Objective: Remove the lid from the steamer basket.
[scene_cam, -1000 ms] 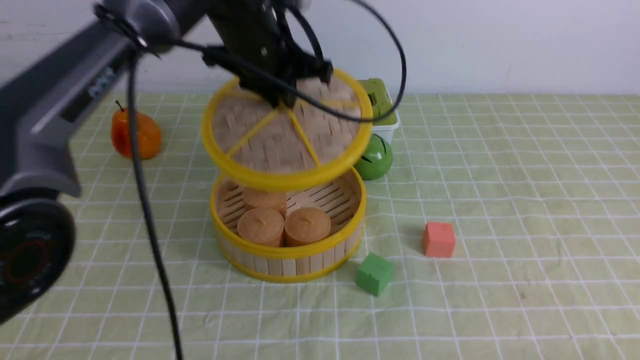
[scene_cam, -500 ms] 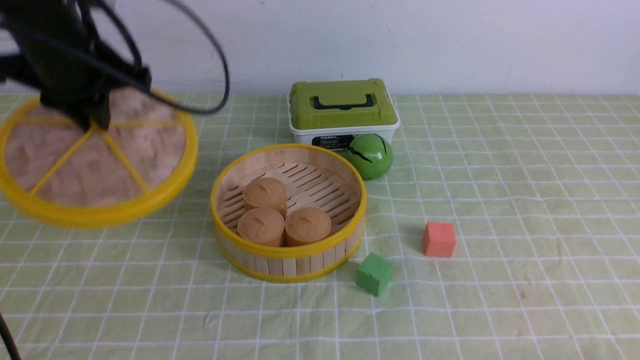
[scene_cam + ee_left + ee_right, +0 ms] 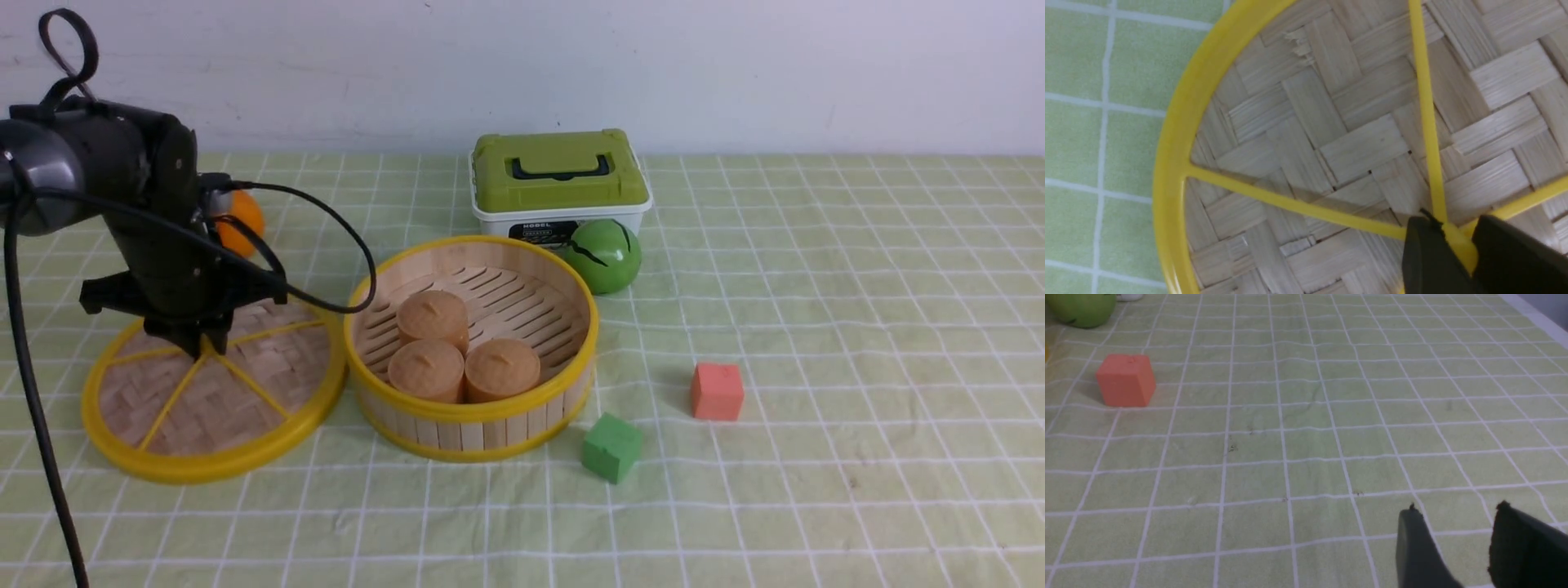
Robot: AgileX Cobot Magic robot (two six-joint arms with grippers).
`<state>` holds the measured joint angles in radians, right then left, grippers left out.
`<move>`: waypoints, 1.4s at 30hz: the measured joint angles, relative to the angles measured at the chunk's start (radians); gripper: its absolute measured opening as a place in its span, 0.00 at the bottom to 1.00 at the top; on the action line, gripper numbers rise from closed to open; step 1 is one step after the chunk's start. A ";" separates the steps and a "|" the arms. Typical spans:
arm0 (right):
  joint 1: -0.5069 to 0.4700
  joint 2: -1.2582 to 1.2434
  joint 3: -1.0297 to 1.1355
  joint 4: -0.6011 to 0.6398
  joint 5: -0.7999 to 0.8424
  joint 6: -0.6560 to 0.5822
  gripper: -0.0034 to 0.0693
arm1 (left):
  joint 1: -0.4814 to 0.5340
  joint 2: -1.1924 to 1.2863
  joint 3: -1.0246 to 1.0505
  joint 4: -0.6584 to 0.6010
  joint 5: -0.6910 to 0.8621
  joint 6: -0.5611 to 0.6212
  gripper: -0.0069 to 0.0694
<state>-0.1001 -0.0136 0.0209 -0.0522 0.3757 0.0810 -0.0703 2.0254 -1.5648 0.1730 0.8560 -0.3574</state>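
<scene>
front: we see the lid point(image 3: 237, 408) lying on the checked cloth point(image 3: 816, 286) just left of the steamer basket point(image 3: 473, 425), rims about touching. basket uncovered, three orange cakes point(image 3: 457, 351) inside. left gripper point(image 3: 198, 349) sits at the lid's centre.
left wrist: we note black fingers point(image 3: 1425, 257) pinching the yellow knob point(image 3: 1458, 245).
right wrist: right gripper point(image 3: 1453, 522) spread, nothing between, above the cloth; red cube point(image 3: 1126, 379) well apart.
</scene>
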 joint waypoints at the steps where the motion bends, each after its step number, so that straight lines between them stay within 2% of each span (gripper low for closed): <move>1: 0.000 0.000 0.000 0.000 0.000 0.000 0.38 | 0.000 -0.012 0.000 -0.007 0.000 0.000 0.40; 2: 0.000 0.000 0.000 0.000 0.000 0.000 0.38 | 0.000 -0.014 0.000 -0.007 0.000 0.000 0.40; 3: 0.000 0.000 0.000 0.000 0.000 0.000 0.38 | 0.000 -0.047 0.002 -0.015 0.007 0.003 0.49; 5: 0.000 0.000 0.000 0.000 0.000 0.000 0.38 | 0.000 -0.120 0.003 -0.037 0.028 0.025 0.58; 9: 0.000 0.000 0.000 0.000 0.000 0.000 0.38 | -0.001 -0.278 0.003 -0.077 0.044 0.054 0.61; 11: 0.000 0.000 0.000 0.000 0.000 0.000 0.38 | -0.001 -0.464 0.007 -0.143 0.022 0.065 0.55; 12: 0.000 0.000 0.000 0.000 0.000 0.000 0.38 | -0.001 -0.477 0.007 -0.143 0.014 0.068 0.55; 14: 0.000 0.000 0.000 0.000 0.000 0.000 0.38 | -0.001 -0.585 0.032 -0.173 -0.027 0.080 0.47; 18: 0.000 0.000 0.000 0.000 0.000 0.000 0.38 | -0.001 -0.916 0.216 -0.200 -0.159 0.107 0.21; 21: 0.000 0.000 0.000 0.000 0.000 0.000 0.38 | -0.001 -1.114 0.394 -0.205 -0.199 0.151 0.07; 23: 0.000 0.000 0.000 0.000 0.000 0.000 0.38 | -0.001 -1.247 0.540 -0.212 -0.224 0.186 0.07; 24: 0.000 0.000 0.000 0.000 0.000 0.000 0.38 | -0.001 -1.247 0.540 -0.212 -0.224 0.186 0.07; 28: 0.000 0.000 0.000 0.000 0.000 0.000 0.38 | -0.001 -1.508 0.854 -0.248 -0.305 0.284 0.07; 32: 0.000 0.000 0.000 0.000 0.000 0.000 0.38 | -0.001 -1.720 1.076 -0.317 -0.372 0.387 0.07; 38: 0.000 0.000 0.000 0.000 0.000 0.000 0.38 | -0.001 -2.011 1.266 -0.374 -0.387 0.434 0.07; 42: 0.000 0.000 0.000 0.000 0.000 0.000 0.38 | -0.001 -2.038 1.319 -0.378 -0.366 0.436 0.07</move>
<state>-0.1001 -0.0136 0.0209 -0.0522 0.3757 0.0810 -0.0715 -0.0125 -0.2463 -0.2046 0.4899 0.0789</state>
